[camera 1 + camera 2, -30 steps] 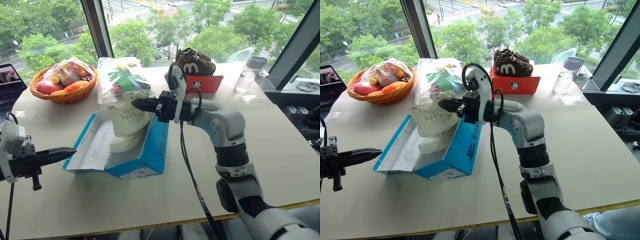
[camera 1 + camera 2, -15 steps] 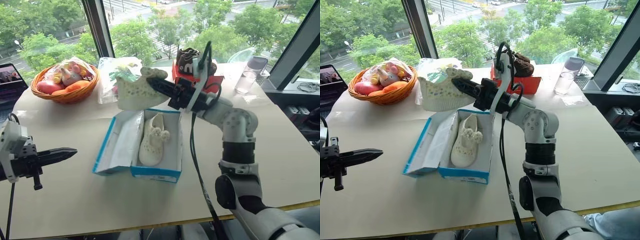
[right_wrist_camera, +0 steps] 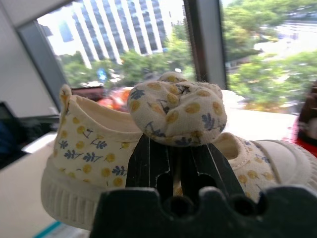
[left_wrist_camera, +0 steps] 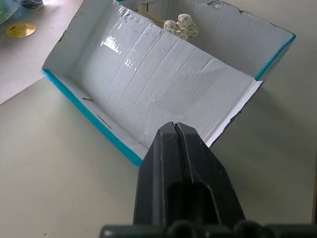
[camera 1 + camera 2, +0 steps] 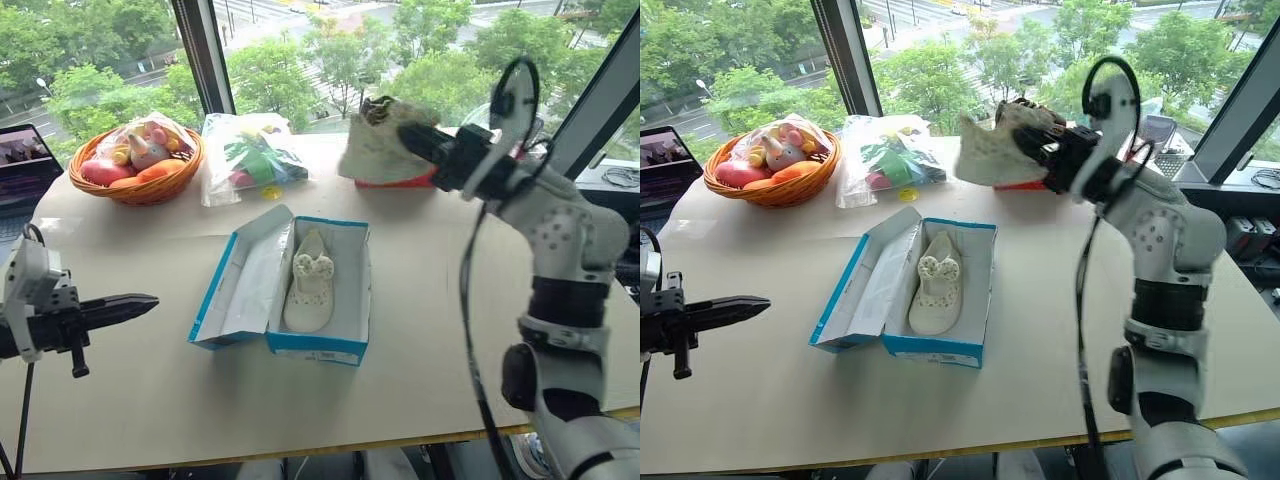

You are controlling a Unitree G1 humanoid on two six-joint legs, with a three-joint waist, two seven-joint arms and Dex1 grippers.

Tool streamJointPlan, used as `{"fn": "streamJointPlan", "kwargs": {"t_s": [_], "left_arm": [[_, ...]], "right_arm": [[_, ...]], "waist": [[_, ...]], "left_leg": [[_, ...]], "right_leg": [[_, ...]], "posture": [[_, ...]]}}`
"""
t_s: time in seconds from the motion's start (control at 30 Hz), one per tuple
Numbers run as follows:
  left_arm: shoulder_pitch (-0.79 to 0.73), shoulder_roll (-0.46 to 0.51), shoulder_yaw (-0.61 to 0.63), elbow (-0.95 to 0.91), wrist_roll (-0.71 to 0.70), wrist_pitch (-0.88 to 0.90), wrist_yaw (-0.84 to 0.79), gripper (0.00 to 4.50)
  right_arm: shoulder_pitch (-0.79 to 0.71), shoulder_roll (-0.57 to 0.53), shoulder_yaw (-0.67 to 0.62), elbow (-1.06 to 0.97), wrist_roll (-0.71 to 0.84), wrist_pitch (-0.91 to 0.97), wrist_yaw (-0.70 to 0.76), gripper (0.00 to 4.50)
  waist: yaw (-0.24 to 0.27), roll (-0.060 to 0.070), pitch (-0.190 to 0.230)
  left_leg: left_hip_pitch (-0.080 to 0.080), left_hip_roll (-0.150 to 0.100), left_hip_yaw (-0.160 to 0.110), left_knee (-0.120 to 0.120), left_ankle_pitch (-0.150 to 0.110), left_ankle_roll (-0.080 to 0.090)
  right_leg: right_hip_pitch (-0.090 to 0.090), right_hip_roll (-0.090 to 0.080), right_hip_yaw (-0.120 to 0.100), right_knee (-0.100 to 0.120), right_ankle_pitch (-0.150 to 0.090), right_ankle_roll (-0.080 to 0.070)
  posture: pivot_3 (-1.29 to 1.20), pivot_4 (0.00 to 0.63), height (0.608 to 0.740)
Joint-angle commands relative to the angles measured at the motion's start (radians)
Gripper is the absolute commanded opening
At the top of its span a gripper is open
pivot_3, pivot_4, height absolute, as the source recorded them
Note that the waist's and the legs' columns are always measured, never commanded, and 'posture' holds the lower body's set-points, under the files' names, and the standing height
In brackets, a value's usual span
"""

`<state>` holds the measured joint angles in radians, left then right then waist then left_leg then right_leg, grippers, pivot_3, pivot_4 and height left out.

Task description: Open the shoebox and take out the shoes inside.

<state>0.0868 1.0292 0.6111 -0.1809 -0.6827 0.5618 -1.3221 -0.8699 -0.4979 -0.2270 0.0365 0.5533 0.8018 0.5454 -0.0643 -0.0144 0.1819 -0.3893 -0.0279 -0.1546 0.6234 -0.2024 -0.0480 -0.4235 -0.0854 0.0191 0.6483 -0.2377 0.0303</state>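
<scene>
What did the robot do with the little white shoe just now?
The right tool, shut on one shoe, lifted it out of the shoebox and swung it right, in front of the red box. The box settled flat. The other shoe stayed inside; the left tool stayed shut.

A pale beige table [image 5: 420, 380] fills the foreground under daylight. Behind it, from ten to two o'clock, large windows [image 5: 300, 50] with dark frames [image 5: 203, 55] look onto green trees [image 5: 90, 90] and a street below.
</scene>
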Motion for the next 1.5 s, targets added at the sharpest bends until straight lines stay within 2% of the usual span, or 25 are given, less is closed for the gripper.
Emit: {"fn": "streamJointPlan", "kwargs": {"t_s": [0.03,0.27,0.47,0.53,0.73,0.87,1.0,1.1,1.2,1.27,1.37,1.5], "left_arm": [[-0.018,0.006,0.001,0.003,0.004,-0.03,-0.001,0.0],[-0.024,0.004,-0.014,0.005,0.002,-0.038,0.002,0.0],[-0.027,0.008,-0.017,0.011,0.002,-0.04,-0.002,0.0],[-0.036,0.011,-0.024,0.015,0.001,-0.041,-0.003,0.0],[-0.061,0.012,-0.047,0.031,0.005,-0.046,-0.005,0.0],[-0.064,0.009,-0.054,0.032,0.006,-0.05,-0.005,0.0],[-0.064,0.007,-0.053,0.029,0.004,-0.048,-0.003,0.0],[-0.065,0.006,-0.055,0.029,0.004,-0.047,0.0,0.0],[-0.065,0.001,-0.059,0.024,0.003,-0.046,0.004,0.0],[-0.064,-0.005,-0.063,0.016,0.001,-0.045,0.01,0.0],[-0.064,-0.012,-0.067,0.009,-0.001,-0.042,0.017,0.0],[-0.063,-0.017,-0.063,0.003,-0.003,-0.04,0.025,0.0]], "right_arm": [[0.09,-0.053,0.053,0.004,-0.128,-0.136,-0.009,0.01],[0.31,-0.061,0.118,0.09,-0.341,-0.285,-0.132,0.01],[0.406,-0.065,0.095,0.002,-0.338,-0.249,-0.139,0.01],[0.438,-0.09,0.074,-0.049,-0.309,-0.206,-0.111,0.87],[0.512,-0.232,0.1,-0.183,-0.265,0.012,0.004,2.82],[0.517,-0.343,0.089,-0.207,-0.287,0.04,0.053,4.13],[0.481,-0.445,0.07,-0.233,-0.259,0.033,0.146,4.13],[0.348,-0.439,0.07,-0.296,-0.153,0.032,0.238,4.13],[0.12,-0.3,0.168,-0.429,0.012,0.073,0.312,4.13],[0.022,-0.194,0.262,-0.45,0.035,0.106,0.304,4.13],[-0.066,-0.074,0.403,-0.405,0.01,0.108,0.306,4.13],[-0.112,-0.038,0.608,-0.269,-0.142,-0.008,0.365,4.13]], "waist": [[-0.005,0.0,0.0],[-0.004,0.001,0.001],[-0.003,0.001,0.001],[-0.003,0.001,0.001],[0.009,0.001,0.001],[0.009,0.001,0.001],[0.009,0.002,0.001],[-0.002,0.002,0.001],[-0.02,0.002,0.002],[-0.027,0.002,0.002],[-0.023,0.0,0.001],[0.005,-0.001,0.001]], "left_leg": [[0.0,0.0,0.0,0.0,0.0,0.0],[0.0,0.0,0.004,0.0,0.0,0.0],[0.002,0.001,0.004,0.001,0.0,0.0],[0.002,0.001,0.004,0.001,0.0,0.0],[0.001,0.001,0.004,0.001,0.0,0.001],[0.002,0.002,0.005,0.002,0.0,0.001],[0.002,0.002,0.007,0.002,0.0,0.001],[0.002,0.003,0.008,0.002,-0.001,0.002],[0.003,0.006,0.012,0.002,-0.001,0.002],[0.006,0.011,0.013,0.001,-0.002,0.004],[0.006,0.012,0.013,0.0,-0.002,0.004],[0.002,0.007,0.013,0.004,-0.002,0.004]], "right_leg": [[0.0,0.0,0.0,0.0,0.0,0.0],[0.0,0.001,0.004,0.0,0.0,0.0],[0.002,0.001,0.005,0.0,0.001,0.001],[0.002,0.002,0.005,0.0,0.001,0.001],[0.002,0.001,0.004,-0.001,0.001,0.001],[0.002,0.002,0.005,-0.001,0.001,0.001],[0.002,0.002,0.006,-0.001,0.001,0.001],[0.001,0.003,0.006,-0.001,0.001,0.001],[0.001,0.006,0.01,-0.001,0.002,0.001],[0.001,0.01,0.012,0.0,0.003,0.0],[0.001,0.011,0.012,0.0,0.003,0.0],[-0.001,0.008,0.013,-0.002,0.005,0.0]], "posture": [[0.0,0.15,0.74],[0.0,0.15,0.74],[0.0,0.15,0.74],[0.0,0.15,0.74],[0.0,0.15,0.74],[0.0,0.15,0.74],[0.0,0.15,0.74],[0.0,0.15,0.74],[0.0,0.15,0.74],[0.0,0.15,0.74],[0.0,0.15,0.74],[0.0,0.15,0.74]]}}
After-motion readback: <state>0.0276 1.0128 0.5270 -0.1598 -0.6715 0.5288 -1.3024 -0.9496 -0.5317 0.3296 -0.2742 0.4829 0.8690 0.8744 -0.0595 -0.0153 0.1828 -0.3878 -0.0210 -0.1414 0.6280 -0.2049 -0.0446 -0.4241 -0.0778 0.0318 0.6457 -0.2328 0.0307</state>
